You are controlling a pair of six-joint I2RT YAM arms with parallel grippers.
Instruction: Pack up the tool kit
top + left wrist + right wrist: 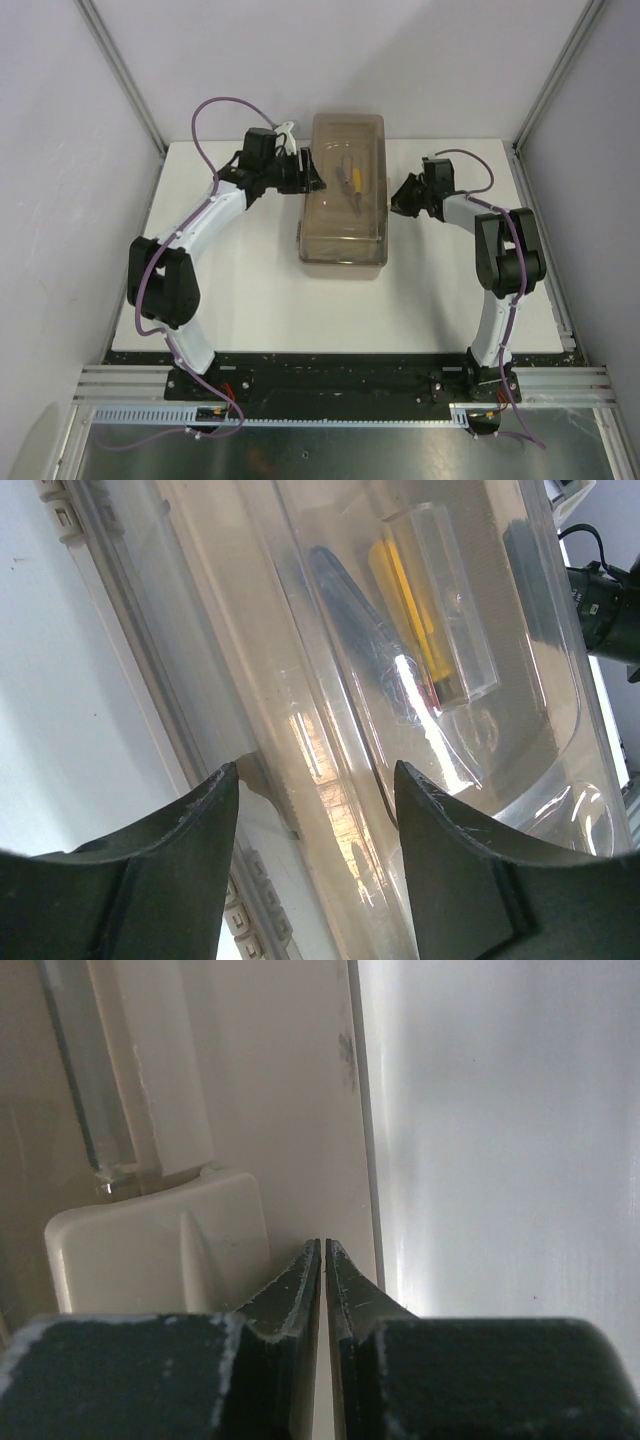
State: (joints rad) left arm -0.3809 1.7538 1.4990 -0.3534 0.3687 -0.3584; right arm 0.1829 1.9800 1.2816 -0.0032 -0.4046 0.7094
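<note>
The tool kit (345, 190) is a beige box with its translucent brownish lid down, standing at the table's middle back. Through the lid I see a yellow-handled tool (405, 600) and a bluish tool (350, 610); they also show in the top view (352, 185). My left gripper (312, 175) is at the box's left side, its jaws (315, 770) gripping the lid's edge. My right gripper (398, 197) is shut and empty (324, 1243) at the box's right side, its tips against the beige wall (270, 1080) next to a beige latch (150, 1250).
The white table (300, 300) ends at a black rail in front of the arm bases. Aluminium frame posts (125, 75) and grey walls close in the left, right and back sides. No loose tools lie on the table.
</note>
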